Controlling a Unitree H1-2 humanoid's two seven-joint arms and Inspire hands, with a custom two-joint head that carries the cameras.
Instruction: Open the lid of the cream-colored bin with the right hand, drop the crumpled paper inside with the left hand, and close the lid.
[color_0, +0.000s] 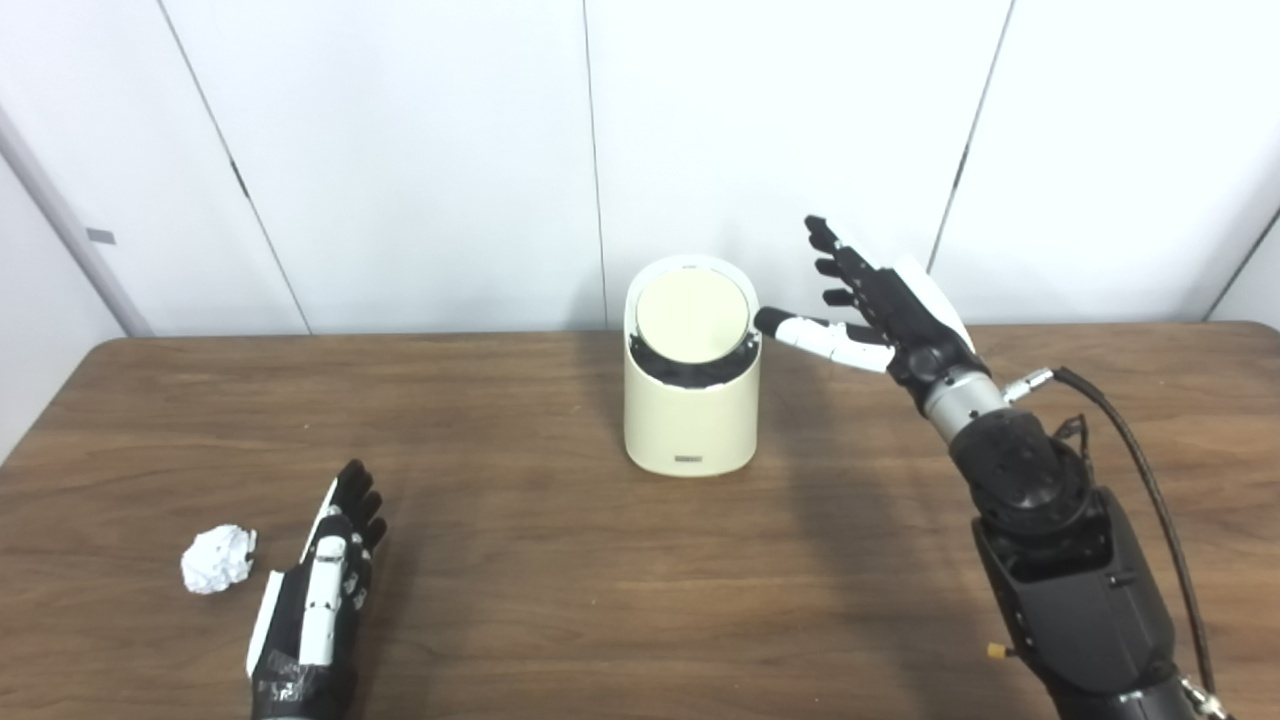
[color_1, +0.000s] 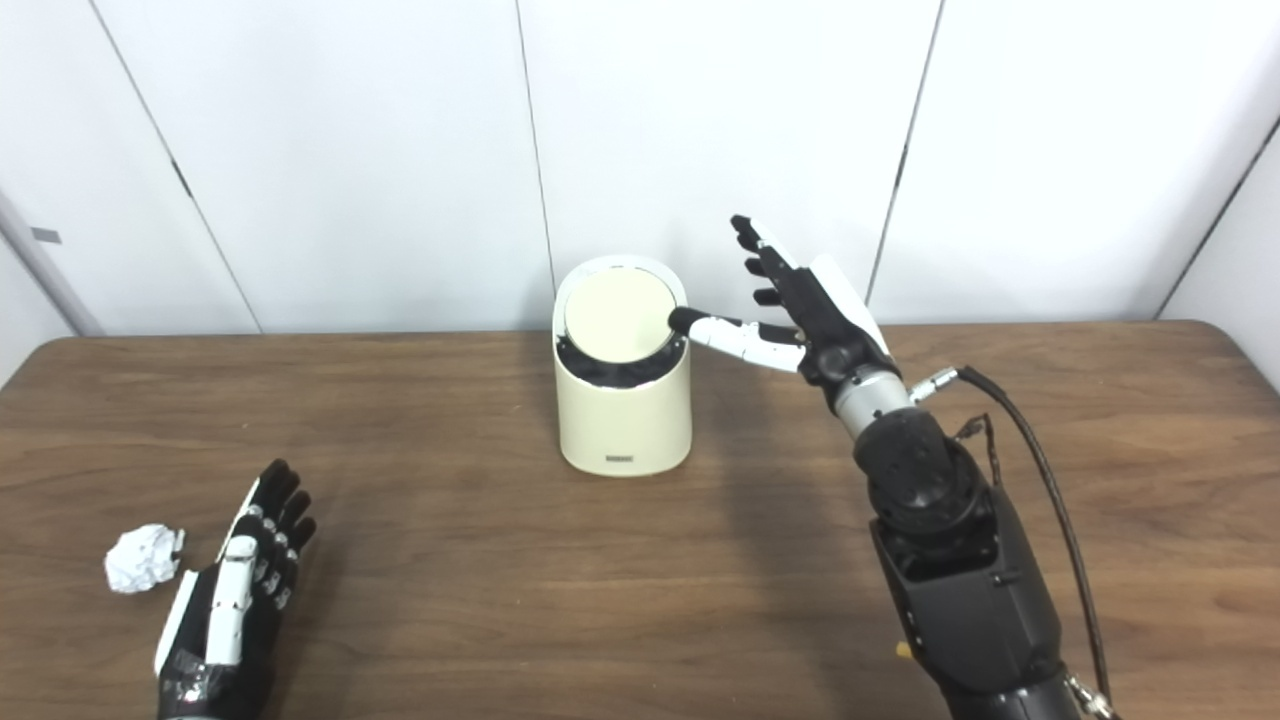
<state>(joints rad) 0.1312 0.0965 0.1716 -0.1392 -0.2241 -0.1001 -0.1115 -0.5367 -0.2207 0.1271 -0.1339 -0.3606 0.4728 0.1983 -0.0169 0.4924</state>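
**Hands at cream-colored bin**

Table (color_0: 560, 600) bears all. Right hand (color_0: 885, 310), fingers spread and empty, thumb tip at the rim of the bin (color_0: 690, 420) beside the tilted lid (color_0: 693, 315). Left hand (color_0: 320, 590) rests open, crumpled paper (color_0: 217, 558) just beside it. Bin's front label (color_0: 688, 459) unreadable.

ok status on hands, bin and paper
Right hand open, thumb tip at the lid rim. Left hand open beside crumpled paper, not holding. Lid tilted in the cream bin. Nothing blocking.

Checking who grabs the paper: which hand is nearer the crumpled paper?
Left hand, open on the table just right of the crumpled paper. Right hand is far off.
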